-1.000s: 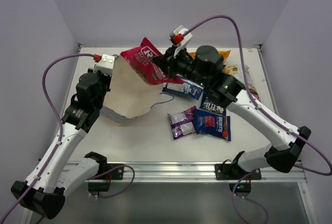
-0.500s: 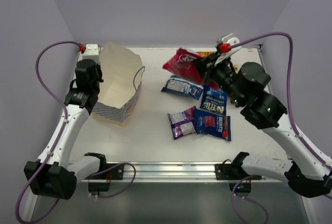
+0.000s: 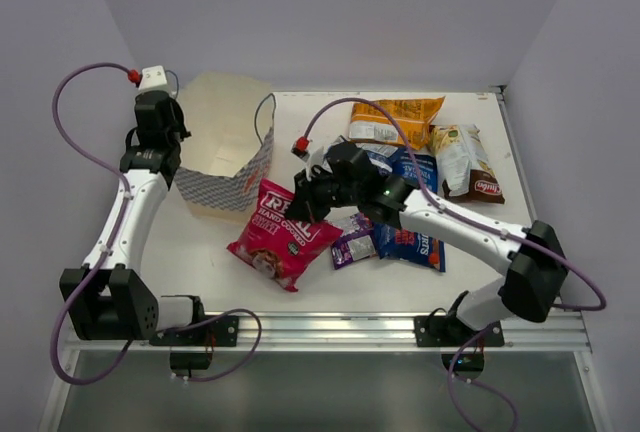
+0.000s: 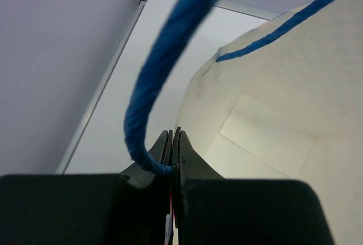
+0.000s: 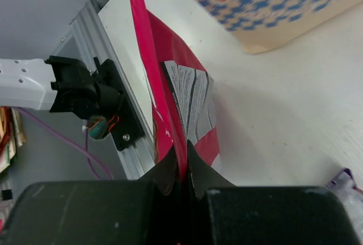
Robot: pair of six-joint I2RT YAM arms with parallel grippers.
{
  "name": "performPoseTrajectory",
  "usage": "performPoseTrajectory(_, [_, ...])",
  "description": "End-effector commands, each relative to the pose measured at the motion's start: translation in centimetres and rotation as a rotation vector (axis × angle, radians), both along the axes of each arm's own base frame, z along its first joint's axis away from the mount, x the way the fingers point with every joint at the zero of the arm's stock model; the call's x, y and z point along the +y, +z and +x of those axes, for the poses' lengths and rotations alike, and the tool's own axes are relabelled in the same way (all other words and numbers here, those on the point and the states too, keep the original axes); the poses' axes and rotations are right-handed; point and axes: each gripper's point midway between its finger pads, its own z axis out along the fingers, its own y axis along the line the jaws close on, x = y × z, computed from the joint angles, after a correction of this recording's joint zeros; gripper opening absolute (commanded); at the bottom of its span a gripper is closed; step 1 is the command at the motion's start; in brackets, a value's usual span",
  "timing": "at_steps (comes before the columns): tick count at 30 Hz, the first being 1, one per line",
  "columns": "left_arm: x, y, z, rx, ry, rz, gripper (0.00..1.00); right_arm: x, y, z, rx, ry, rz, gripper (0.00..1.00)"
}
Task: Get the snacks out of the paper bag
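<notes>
The only writing I can read with confidence is on the big pink-red packet (image 3: 280,234): white capitals "REAL", with smaller lines beneath that I cannot make out. From the right wrist camera its back (image 5: 190,100) shows a white panel of fine print, too small to read. This REAL packet hangs in the air above the desk (image 3: 300,132), just beside the near corner of the paper bag (image 3: 240,184), with its bottom toward the near edge. Whether it touches the bag I cannot tell. My right claw (image 3: 302,202) is clenched on the packet's top edge, the jaws pressed together over the foil (image 5: 182,163).

The bag stands upright at the far left, mouth open, cream inside and blue-and-white checks outside. My left claw (image 3: 176,140) is clamped tight on a blue cord handle (image 4: 159,80), which loops up from the closed jaws (image 4: 172,143) and fills much of that view.

The other snacks lie on the desk right of the bag. An orange packet (image 3: 390,120) is at the far edge, and a brown-and-cream packet (image 3: 465,160) carries a red oval logo I cannot read. My right arm (image 3: 440,220) crosses blue-white packets (image 3: 412,167), so I cannot separate one from two. It also covers part of a dark blue-red packet (image 3: 412,244), whose lettering is too small to read. A small purple packet (image 3: 352,248) peeks out beside it.

The right wrist view also catches the desk's aluminium rail (image 5: 96,18) and a black clamp (image 5: 85,94).
</notes>
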Motion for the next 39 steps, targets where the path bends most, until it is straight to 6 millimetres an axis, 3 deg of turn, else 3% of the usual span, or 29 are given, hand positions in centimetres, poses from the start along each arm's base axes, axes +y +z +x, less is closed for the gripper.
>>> performPoseTrajectory(1, [1.4,2.8,1.7,-0.113,0.043,-0.068,0.0,3.4,1.4,1.5,0.062,0.018,0.132,0.0])
performPoseTrajectory(5, [2.6,2.5,2.6,-0.112,0.072,-0.079,0.0,3.3,-2.7,6.3,0.139,-0.107,0.069,0.02])
performPoseTrajectory(6, [2.9,2.3,3.0,-0.109,0.079,-0.083,0.0,2.6,-2.8,8.5,0.14,-0.156,0.07,0.09])
performPoseTrajectory(8, [3.6,2.1,3.4,-0.108,0.096,-0.099,0.0,1.3,-4.5,11.4,0.15,-0.223,0.044,0.13])
performPoseTrajectory(11, [4.0,2.1,4.5,-0.114,0.092,-0.113,0.0,-0.3,-4.4,14.5,0.105,-0.289,0.004,0.28])
performPoseTrajectory(12, [4.0,2.2,5.0,-0.117,0.086,-0.114,0.0,-0.7,-3.3,15.7,0.049,-0.308,-0.006,0.42])
performPoseTrajectory(14, [3.9,2.3,5.3,-0.105,0.074,-0.117,0.01,-2.2,-2.1,16.5,-0.002,-0.342,-0.04,0.57])
performPoseTrajectory(15, [3.8,2.7,5.3,-0.108,0.07,-0.115,0.06,-2.8,-0.8,17.1,-0.058,-0.353,-0.048,0.72])
performPoseTrajectory(17, [3.8,3.5,5.3,-0.114,0.061,-0.108,0.26,-4.8,0.7,18.1,-0.123,-0.429,-0.088,0.82])
performPoseTrajectory(18, [3.8,4.2,5.1,-0.127,0.06,-0.103,0.36,-5.9,2.5,18.3,-0.174,-0.455,-0.086,0.89])
performPoseTrajectory(19, [3.8,4.7,4.9,-0.136,0.059,-0.096,0.56,-7.4,3.1,18.9,-0.204,-0.518,-0.112,0.93])
performPoseTrajectory(20, [3.8,5.2,4.6,-0.14,0.057,-0.086,0.64,-8.8,3.8,19.3,-0.224,-0.56,-0.123,0.97])
performPoseTrajectory(21, [3.8,5.9,4.0,-0.145,0.057,-0.082,0.7,-10.0,5.9,19.2,-0.263,-0.582,-0.108,0.99])
performPoseTrajectory(22, [3.8,6.5,3.7,-0.153,0.057,-0.076,0.81,-11.5,6.5,19.5,-0.279,-0.636,-0.13,0.99])
performPoseTrajectory(25, [3.5,8.8,2.0,-0.184,0.042,-0.062,0.97,-16.2,10.2,19.8,-0.33,-0.757,-0.123,0.99])
performPoseTrajectory(27, [3.2,10.7,0.5,-0.207,0.02,-0.042,1.0,-20.3,12.2,20.4,-0.364,-0.873,-0.124,0.99])
performPoseTrajectory(28, [3.0,11.3,0.0,-0.214,0.013,-0.04,1.0,-22.1,14.1,19.7,-0.39,-0.918,-0.103,0.99])
performPoseTrajectory(29, [2.9,12.3,-1.3,-0.227,0.01,-0.033,1.0,-24.9,15.1,19.9,-0.407,-0.996,-0.106,0.99])
performPoseTrajectory(31, [2.6,13.4,-2.5,-0.25,0.0,-0.028,1.0,-27.9,16.7,19.1,-0.438,-1.073,-0.092,0.99])
performPoseTrajectory(32, [2.4,14.6,-3.9,-0.278,-0.004,-0.02,1.0,-30.5,18.7,17.9,-0.479,-1.137,-0.068,0.99])
performPoseTrajectory(34, [1.9,14.9,-5.0,-0.289,-0.035,-0.01,1.0,-33.3,19.8,16.5,-0.527,-1.221,-0.09,0.99])
performPoseTrajectory(35, [1.6,15.7,-6.1,-0.31,-0.044,-0.003,1.0,-34.8,21.4,14.8,-0.574,-1.266,-0.077,0.99])
performPoseTrajectory(36, [1.4,15.9,-6.5,-0.314,-0.052,-0.002,1.0,-36.4,21.8,13.8,-0.609,-1.326,-0.119,0.99])
performPoseTrajectory(39, [0.3,16.6,-8.1,-0.32,-0.098,-0.002,1.0,-38.5,24.3,9.8,-0.703,-1.384,-0.109,0.99])
